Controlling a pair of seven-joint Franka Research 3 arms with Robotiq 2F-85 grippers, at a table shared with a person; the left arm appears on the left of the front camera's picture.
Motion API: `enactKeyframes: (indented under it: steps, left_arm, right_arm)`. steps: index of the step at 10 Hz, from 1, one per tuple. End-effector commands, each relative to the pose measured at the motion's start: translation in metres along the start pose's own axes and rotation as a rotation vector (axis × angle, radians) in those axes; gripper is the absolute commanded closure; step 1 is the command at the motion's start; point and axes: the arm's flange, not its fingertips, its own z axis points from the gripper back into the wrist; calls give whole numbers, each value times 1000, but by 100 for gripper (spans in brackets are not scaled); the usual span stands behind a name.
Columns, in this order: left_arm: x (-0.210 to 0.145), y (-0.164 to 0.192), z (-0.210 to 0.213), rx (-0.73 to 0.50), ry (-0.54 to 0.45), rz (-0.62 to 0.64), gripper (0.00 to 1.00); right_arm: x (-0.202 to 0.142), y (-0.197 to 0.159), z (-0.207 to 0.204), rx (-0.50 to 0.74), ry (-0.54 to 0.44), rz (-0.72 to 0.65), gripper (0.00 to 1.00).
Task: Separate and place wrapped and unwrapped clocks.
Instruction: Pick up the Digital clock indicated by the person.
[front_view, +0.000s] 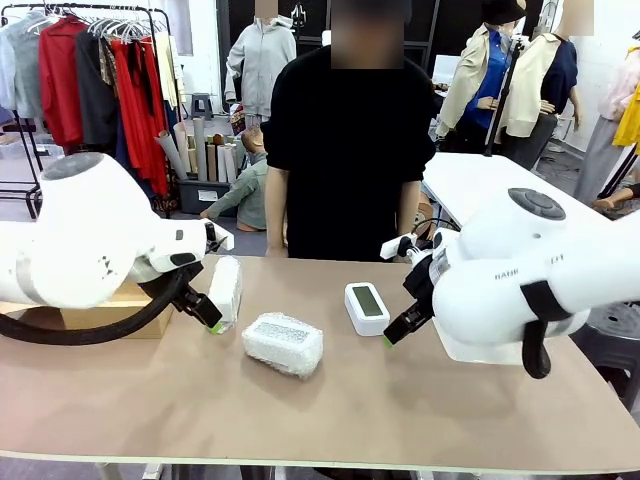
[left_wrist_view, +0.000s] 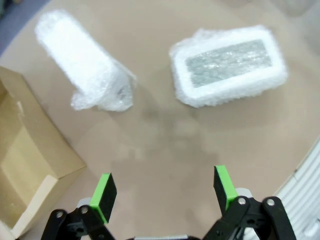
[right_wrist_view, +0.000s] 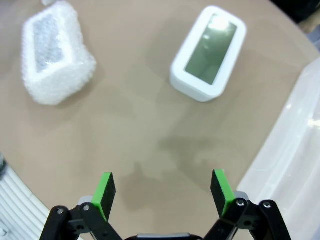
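Both sets of jaws stand wide open and hold nothing, green pads (left_wrist_view: 105, 192) apart over the bare bench (front_view: 330, 420).

The bare clock (front_view: 366, 306) lies near the bench's middle, screen up, just in front of the person (front_view: 350, 150). To its left and a little nearer the robot lies the flat wrapped clock (front_view: 283, 343), its screen dim through the bubble wrap. Farther left of the bare clock again, the second wrapped clock (front_view: 225, 291) lies on its long narrow side, with the left jaws close beside its near end. A cardboard box (front_view: 110, 310) sits farther left than either bundle. The right jaws hang just to the right of the bare clock, tilted toward it.

The sorting looks not yet begun: all three clocks are near together. The likely step is a reach, right arm for the bare clock, left arm for a wrapped one.

To do it well, the right wrist should turn until its pads (right_wrist_view: 220, 187) face the bare clock's (right_wrist_view: 209, 52) long sides, then come straight down and close across the narrow width, low on the casing so the smooth plastic does not slip. On the left, the bundle on its narrow side looks less steady; a sideways brush could tip it flat. The flat one (left_wrist_view: 228, 65) seems the steadier pick. Bubble wrap yields, so the grip should squeeze through to the hard body before lifting.
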Motion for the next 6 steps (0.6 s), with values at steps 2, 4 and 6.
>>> enactKeyframes:
  steps: [2, 4, 6]
  left_arm:
    - [-4, 27, 20, -149, -27, -108, 0]
    - [-4, 39, 29, -228, -45, -188, 0]
    - [-2, 56, 37, -245, -112, -324, 0]
  right_arm:
    - [16, -17, 22, 176, 30, 25, 0]
    - [26, -21, 27, 263, 45, 55, 0]
    - [33, -27, 32, 343, 19, 146, 0]
